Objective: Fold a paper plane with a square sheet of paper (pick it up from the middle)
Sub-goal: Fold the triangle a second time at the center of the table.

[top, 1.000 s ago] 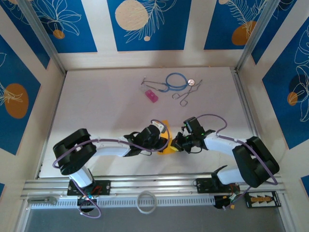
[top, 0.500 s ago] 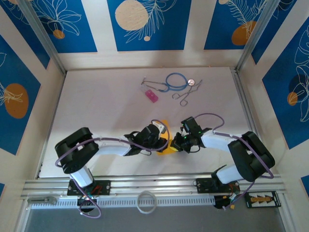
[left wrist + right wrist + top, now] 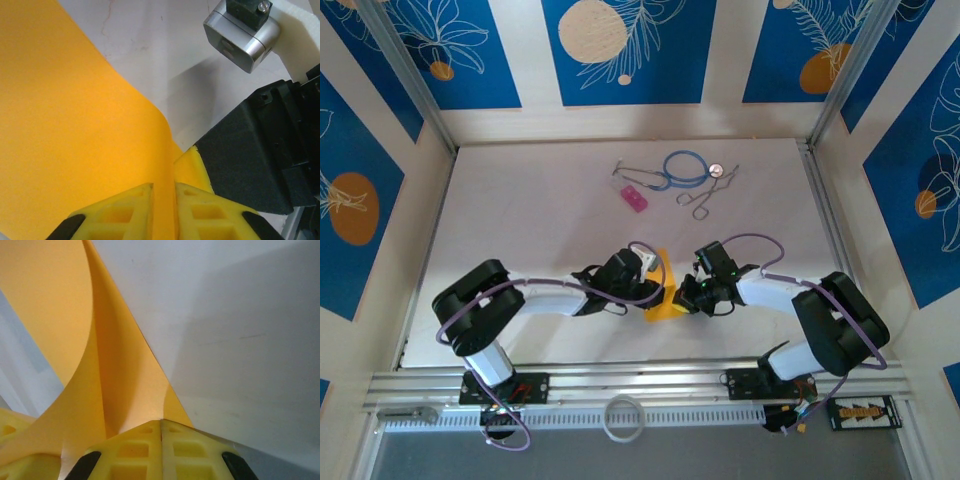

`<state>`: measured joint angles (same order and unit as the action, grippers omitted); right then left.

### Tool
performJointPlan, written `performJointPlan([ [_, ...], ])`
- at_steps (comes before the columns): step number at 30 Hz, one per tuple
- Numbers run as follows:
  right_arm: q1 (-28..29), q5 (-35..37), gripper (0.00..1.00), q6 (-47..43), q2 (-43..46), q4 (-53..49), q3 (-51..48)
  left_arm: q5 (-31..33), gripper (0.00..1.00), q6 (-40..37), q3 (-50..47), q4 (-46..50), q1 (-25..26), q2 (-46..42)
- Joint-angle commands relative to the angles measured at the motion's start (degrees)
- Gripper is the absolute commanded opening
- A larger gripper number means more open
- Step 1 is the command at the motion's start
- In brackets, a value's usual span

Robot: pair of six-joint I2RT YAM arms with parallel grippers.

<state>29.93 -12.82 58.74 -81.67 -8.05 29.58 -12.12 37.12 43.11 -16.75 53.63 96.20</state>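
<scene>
The square sheet of paper [image 3: 661,300] is orange-yellow, creased and curled, and is held up off the white table between both grippers. My right gripper [image 3: 679,297] is shut on one corner of it; in the right wrist view the fingers [image 3: 161,422] press together with the paper [image 3: 120,375] fanning out from their tips. My left gripper [image 3: 653,286] is on the sheet's other side. In the left wrist view its fingers [image 3: 164,192] stand slightly apart, with the paper's edge [image 3: 75,125] loose in the gap. The right gripper's black body [image 3: 250,160] is right beside them. A finished paper plane is out of view.
At the back of the table [image 3: 520,220] lie a small pink block [image 3: 634,198], a blue stethoscope [image 3: 685,166] and metal forceps [image 3: 705,195]. Patterned walls enclose three sides. An aluminium rail [image 3: 620,385] runs along the near edge.
The left gripper's jaws have parted a little off the paper and the left arm has eased back to the left. The right gripper shifted slightly left earlier and stays shut on the paper.
</scene>
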Motion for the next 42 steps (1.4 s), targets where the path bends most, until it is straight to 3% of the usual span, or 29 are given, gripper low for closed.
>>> performJointPlan([
  [1,-0.57,3.23,0.0,-0.83,-1.29,-4.99,-0.19,-3.45,0.18,-1.35,-0.54,-0.61,-1.19,-0.06],
  [15,-0.68,3.3,0.0,-1.16,-1.31,-5.74,0.28,-9.23,0.2,-4.06,1.79,3.64,-3.35,-0.09],
  [25,-0.74,1.86,0.0,-0.87,0.13,-3.84,0.61,-11.38,0.08,-5.28,3.51,4.79,-3.87,1.43],
  [36,-1.1,-0.02,0.1,1.08,10.48,1.71,-0.62,-11.7,0.09,-6.21,4.44,6.25,-3.88,2.44],
  [42,-1.51,-2.04,0.12,3.24,9.9,6.23,-0.88,-12.15,0.09,-6.61,4.79,6.47,-3.88,2.51],
])
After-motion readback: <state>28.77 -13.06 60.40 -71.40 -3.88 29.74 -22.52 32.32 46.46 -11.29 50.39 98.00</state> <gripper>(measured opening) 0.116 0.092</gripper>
